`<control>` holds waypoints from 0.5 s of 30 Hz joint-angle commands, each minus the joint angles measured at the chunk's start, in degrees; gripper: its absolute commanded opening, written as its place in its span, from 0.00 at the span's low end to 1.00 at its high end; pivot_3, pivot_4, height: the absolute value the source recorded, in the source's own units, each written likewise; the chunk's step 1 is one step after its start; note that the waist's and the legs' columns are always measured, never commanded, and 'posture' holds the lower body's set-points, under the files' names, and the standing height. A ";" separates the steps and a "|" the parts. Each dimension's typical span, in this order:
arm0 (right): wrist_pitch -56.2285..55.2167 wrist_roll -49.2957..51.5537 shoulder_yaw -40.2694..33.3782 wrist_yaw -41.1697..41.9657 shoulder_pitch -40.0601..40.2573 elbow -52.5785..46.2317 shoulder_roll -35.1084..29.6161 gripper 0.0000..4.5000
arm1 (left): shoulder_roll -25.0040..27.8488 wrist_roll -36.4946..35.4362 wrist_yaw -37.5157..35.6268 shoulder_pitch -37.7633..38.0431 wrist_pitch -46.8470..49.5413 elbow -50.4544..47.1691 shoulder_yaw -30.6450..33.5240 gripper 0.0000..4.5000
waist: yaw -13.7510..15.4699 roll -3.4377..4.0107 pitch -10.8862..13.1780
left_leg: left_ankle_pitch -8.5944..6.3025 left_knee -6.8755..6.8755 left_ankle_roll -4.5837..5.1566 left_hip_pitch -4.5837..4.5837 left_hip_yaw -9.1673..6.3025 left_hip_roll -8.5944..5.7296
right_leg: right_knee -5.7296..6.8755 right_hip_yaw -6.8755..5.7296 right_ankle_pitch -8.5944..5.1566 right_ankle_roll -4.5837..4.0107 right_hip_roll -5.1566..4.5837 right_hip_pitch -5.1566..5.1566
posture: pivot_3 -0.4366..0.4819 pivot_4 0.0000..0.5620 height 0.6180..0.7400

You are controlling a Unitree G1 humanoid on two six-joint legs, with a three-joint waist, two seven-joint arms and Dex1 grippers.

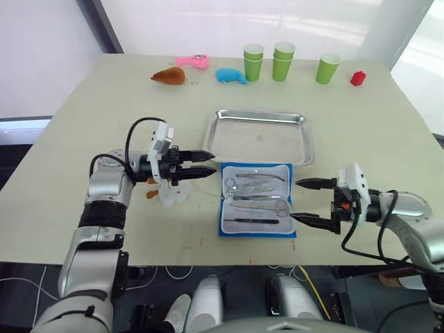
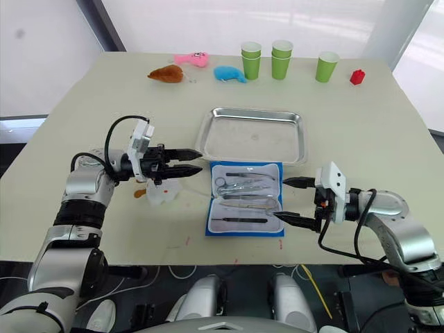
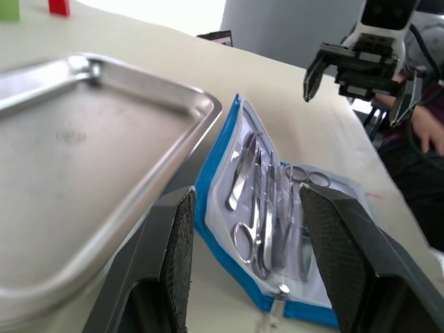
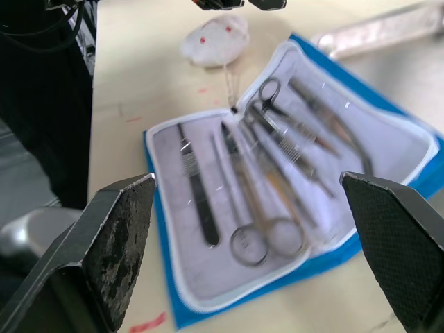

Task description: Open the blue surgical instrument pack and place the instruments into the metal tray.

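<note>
Right now your blue surgical instrument pack [image 1: 256, 200] lies unzipped and spread flat, whitish lining up, just on the near side of the metal tray [image 1: 260, 136], almost touching its near rim. You can read no brand, label or print anywhere on the pack, tray or cups. Your instruments [image 4: 258, 166] all sit in the lining: ring-handled scissors and forceps overlapping in the middle, and one dark-handled tool [image 4: 196, 182] lying apart at the pack's side farthest from the tray. Where the silver tools cross, you cannot tell them apart or count them. The tray holds nothing.

Your left gripper [image 1: 201, 164] hovers left of the pack, fingers slightly parted and pinching nothing. Your right gripper [image 1: 307, 202] hovers at the pack's right edge, fingers spread wide, also empty.

Beneath the left gripper a small whitish lump [image 1: 171, 195] with red dots rests on the table [image 1: 83, 125]; you cannot make out what it is. Beyond the tray stand green cups [image 1: 284, 62], plush toys [image 1: 198, 71] and a small red object [image 1: 357, 78]
</note>
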 commanded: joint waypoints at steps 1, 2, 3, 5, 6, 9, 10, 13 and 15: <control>-5.67 -2.64 1.23 2.02 -1.82 3.12 0.54 0.99 | 4.14 -3.51 -3.35 2.36 -4.39 -6.69 -0.27 0.57 | -0.27 0.05 0.04 | 0.00 0.00 0.00 0.01 0.01 0.00 | 0.01 0.01 0.00 0.00 0.00 0.00 | 0.48 0.27 1.00; -6.82 -3.26 1.72 2.38 -2.48 4.34 0.87 0.99 | 5.39 -4.40 -3.35 3.12 -5.04 -8.24 -0.51 0.57 | -0.28 0.08 0.07 | 0.00 -0.01 0.00 0.02 0.03 0.01 | 0.02 0.04 0.00 0.00 0.01 -0.01 | 0.48 0.27 1.00; -8.01 -3.92 2.11 2.70 -3.09 5.47 1.19 0.99 | 6.24 -4.97 -3.35 3.67 -6.05 -9.40 -0.42 0.57 | -0.29 0.09 0.11 | 0.00 -0.01 0.00 0.03 0.05 0.02 | 0.02 0.06 0.00 0.00 0.01 -0.01 | 0.48 0.27 1.00; -10.22 -5.11 2.92 3.24 -4.49 7.76 2.08 0.99 | 8.38 -6.21 -3.35 4.50 -7.84 -11.24 -0.78 0.57 | -0.12 0.14 0.18 | 0.00 0.00 0.00 0.04 0.04 0.03 | 0.06 0.05 0.00 -0.01 0.01 -0.02 | 0.48 0.27 1.00; -11.21 -5.54 3.23 3.51 -5.10 8.74 2.57 0.99 | 9.38 -7.13 -3.35 4.89 -7.63 -12.39 -0.99 0.57 | -0.05 0.15 0.19 | 0.00 0.00 0.00 0.05 0.05 0.04 | 0.06 0.04 0.00 -0.01 0.00 -0.02 | 0.48 0.27 1.00; -14.37 -6.56 3.96 4.01 -7.01 11.75 4.44 1.00 | 12.50 -9.83 -3.35 6.53 -6.97 -16.12 -2.63 0.68 | 0.10 0.18 0.26 | 0.00 0.00 0.00 0.03 0.07 0.03 | 0.03 0.05 0.00 -0.01 -0.02 -0.02 | 0.48 0.27 1.00; -15.41 -6.90 4.14 4.25 -7.66 12.84 5.00 1.00 | 13.32 -10.58 -3.35 6.94 -6.87 -16.92 -3.28 0.73 | 0.13 0.18 0.27 | 0.00 0.00 0.00 0.03 0.08 0.03 | 0.01 0.05 0.00 0.00 -0.02 -0.02 | 0.48 0.27 1.00; -19.07 -8.56 5.00 5.19 -10.02 17.23 6.76 1.00 | 14.38 -12.23 -3.35 7.52 -7.45 -17.71 -4.47 0.97 | 0.16 0.24 0.36 | 0.00 0.01 0.00 0.03 0.10 0.03 | 0.03 0.04 0.00 0.00 -0.04 -0.02 | 0.48 0.27 1.00; -21.25 -9.36 5.56 5.88 -11.52 20.17 7.70 1.00 | 14.57 -12.75 -3.35 7.95 -8.22 -17.74 -5.00 0.97 | 0.09 0.29 0.40 | 0.00 0.01 0.00 0.03 0.09 0.03 | 0.04 0.03 0.00 0.00 -0.03 -0.02 | 0.48 0.27 1.00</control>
